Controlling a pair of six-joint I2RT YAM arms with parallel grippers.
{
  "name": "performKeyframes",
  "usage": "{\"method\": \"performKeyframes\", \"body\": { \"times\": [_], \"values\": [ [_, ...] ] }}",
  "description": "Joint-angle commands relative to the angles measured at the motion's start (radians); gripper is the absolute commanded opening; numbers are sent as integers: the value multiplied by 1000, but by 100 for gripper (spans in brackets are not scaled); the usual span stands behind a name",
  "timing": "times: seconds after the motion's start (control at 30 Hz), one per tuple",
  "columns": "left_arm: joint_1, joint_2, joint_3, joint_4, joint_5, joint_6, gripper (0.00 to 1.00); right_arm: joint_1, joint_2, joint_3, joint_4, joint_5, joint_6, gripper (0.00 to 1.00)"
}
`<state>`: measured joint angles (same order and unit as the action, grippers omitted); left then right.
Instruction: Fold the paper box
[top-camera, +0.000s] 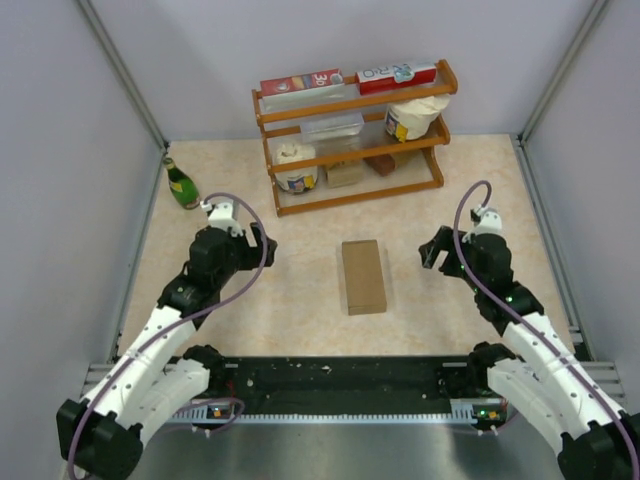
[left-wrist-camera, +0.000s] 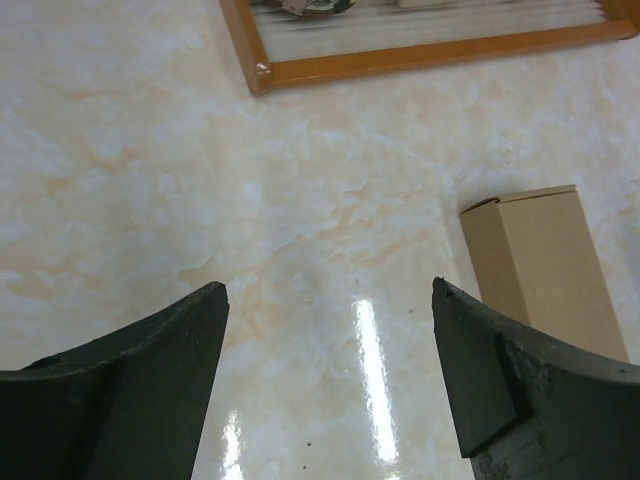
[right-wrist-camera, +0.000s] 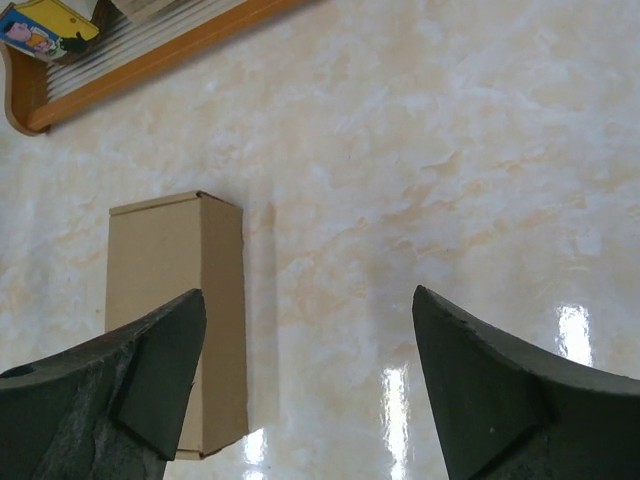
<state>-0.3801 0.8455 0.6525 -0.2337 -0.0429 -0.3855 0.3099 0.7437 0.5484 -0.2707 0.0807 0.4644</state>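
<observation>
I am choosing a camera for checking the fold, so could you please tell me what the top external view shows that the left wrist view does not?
Only the top external view: the right end effector, open, the green bottle, and the red cartons atop the wooden rack. Only the left wrist view: the left end effector close up, open, holding nothing. Both: the closed paper box lying on the marbled table, and the rack's bottom rail.
</observation>
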Motion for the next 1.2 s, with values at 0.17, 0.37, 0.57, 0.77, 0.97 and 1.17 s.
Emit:
{"method": "performKeyframes", "body": {
  "times": [0.17, 0.37, 0.57, 0.77, 0.97, 1.17],
  "values": [
    [0, -158, -116, 34, -89, -6, 89, -3, -194, -197, 151, 4, 48, 88],
    [0, -181, -146, 2, -92, -21, 90, -2, -287, -263, 169, 56, 48, 99],
    [0, -220, -203, 33, -86, -68, 90, -3, -262, -245, 108, 91, -6, 99],
    [1, -272, -241, 68, -72, -89, 90, 0, -245, -229, 87, 96, -4, 99],
    [0, -293, -231, 21, -113, -101, 89, -2, -257, -242, 87, 94, 8, 99],
    [0, -341, -234, -9, -158, -121, 89, -2, -262, -237, 59, 80, 23, 99]
  ]
}}
